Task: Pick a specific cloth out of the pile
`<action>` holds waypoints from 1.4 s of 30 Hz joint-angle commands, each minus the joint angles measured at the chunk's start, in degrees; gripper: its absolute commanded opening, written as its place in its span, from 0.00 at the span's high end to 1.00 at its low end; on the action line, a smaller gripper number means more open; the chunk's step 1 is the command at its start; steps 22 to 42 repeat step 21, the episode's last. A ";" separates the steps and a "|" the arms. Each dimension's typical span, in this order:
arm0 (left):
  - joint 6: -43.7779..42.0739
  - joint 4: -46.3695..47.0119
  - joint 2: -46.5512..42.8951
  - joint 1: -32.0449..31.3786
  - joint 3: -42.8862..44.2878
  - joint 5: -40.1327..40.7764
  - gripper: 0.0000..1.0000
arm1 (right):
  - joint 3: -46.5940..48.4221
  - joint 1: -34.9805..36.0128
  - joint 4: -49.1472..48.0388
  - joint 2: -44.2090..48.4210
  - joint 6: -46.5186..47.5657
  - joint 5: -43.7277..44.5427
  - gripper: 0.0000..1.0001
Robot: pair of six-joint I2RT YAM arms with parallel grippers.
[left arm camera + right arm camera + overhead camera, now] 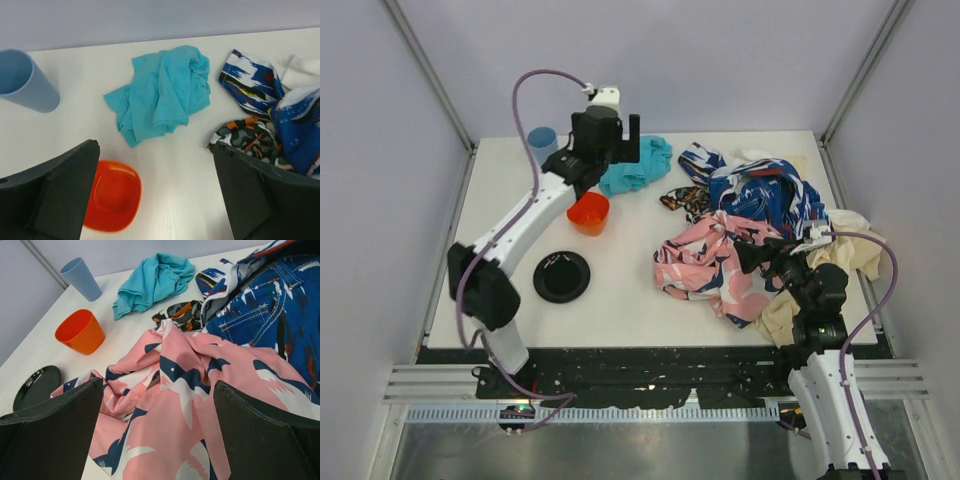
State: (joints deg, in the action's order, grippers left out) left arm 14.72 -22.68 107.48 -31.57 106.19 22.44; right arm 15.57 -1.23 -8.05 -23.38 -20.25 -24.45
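"Two grippers to log. How does each stand?" asks the checker.

Me: My left gripper (154, 150) is spread wide and holds nothing. It hangs above the far part of the tabletop (175, 200). My right gripper (157, 385) is likewise spread wide and empty, low over the pink patterned garment (190, 390).

Checker: Where is the cloth?

Me: The cloth (162, 90), plain turquoise, lies crumpled on the tabletop near the far edge. It is apart from the pile (760, 230), on its left. A strip of bare tabletop runs between it and the blue-white-red patterned cloth (250, 80). Neither gripper touches it. In the left wrist view it sits just ahead of my open fingers.

Checker: Neighbours?

Me:
- The blue cup (22, 80) stands toward the far left corner, left of the cloth and well apart from it.
- The orange bowl (112, 195) stands upright on the near side of the cloth, close to my left finger.
- The black dish (561, 276) lies flat, nearer to my base.
- The dark floral piece (250, 137) sits at the pile's left edge, near the cloth but not touching it.
- The cream fabric (855, 250) is on the pile's right side, beside my right arm.
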 commanded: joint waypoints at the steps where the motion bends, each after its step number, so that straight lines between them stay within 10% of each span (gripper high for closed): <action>1: 1.89 5.27 -23.41 -0.33 -11.76 -6.15 0.00 | 4.38 0.00 3.56 -2.63 0.04 6.07 0.05; 14: 8.57 0.88 -63.25 -0.42 -56.08 -18.05 0.00 | 3.68 0.00 4.89 0.26 1.09 9.86 0.05; 42: 7.78 -0.89 -66.44 -0.33 -56.53 -13.55 0.00 | 3.15 0.00 3.92 0.17 1.35 9.59 0.05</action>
